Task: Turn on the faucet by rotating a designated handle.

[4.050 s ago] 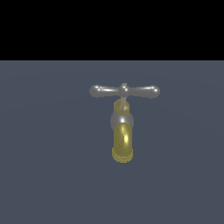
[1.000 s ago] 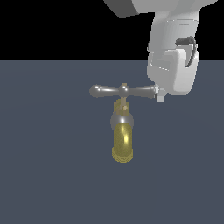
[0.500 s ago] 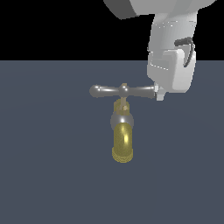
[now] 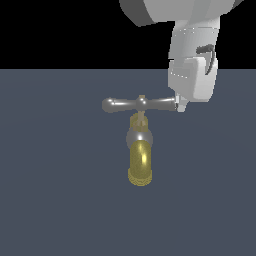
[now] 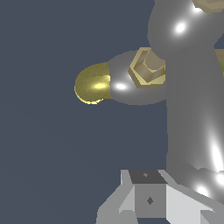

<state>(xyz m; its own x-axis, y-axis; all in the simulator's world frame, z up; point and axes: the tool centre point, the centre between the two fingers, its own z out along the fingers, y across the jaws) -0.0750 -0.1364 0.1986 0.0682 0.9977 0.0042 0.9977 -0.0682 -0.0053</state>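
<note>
The faucet (image 4: 140,150) stands on a flat dark slate-blue floor (image 4: 55,200), and everything here is placed from it. Its gold curved spout (image 4: 140,162) comes forward and down from the grey round body (image 4: 139,136), ending in a ribbed tip nearest the camera in the exterior view. On top of the body lies the handle (image 4: 139,104), a slim shiny grey crossbar set level, with a small grey hub at its middle right above the body. One bulbous end of the crossbar reaches out to the exterior view's left of the faucet and is free. The other end, on the exterior view's right of the faucet, runs up against the gripper (image 4: 181,104), which hangs down from the white arm (image 4: 192,55) above and to that side of the faucet. A white fingertip touches or just covers that end of the bar. In the wrist view the handle (image 5: 192,105) fills the frame close up, with a gold hex nut (image 5: 148,68) and the spout (image 5: 92,84) beyond it, and one grey finger (image 5: 148,199) beside the bar. Whether the pincer is spread or pressed together I cannot tell
</note>
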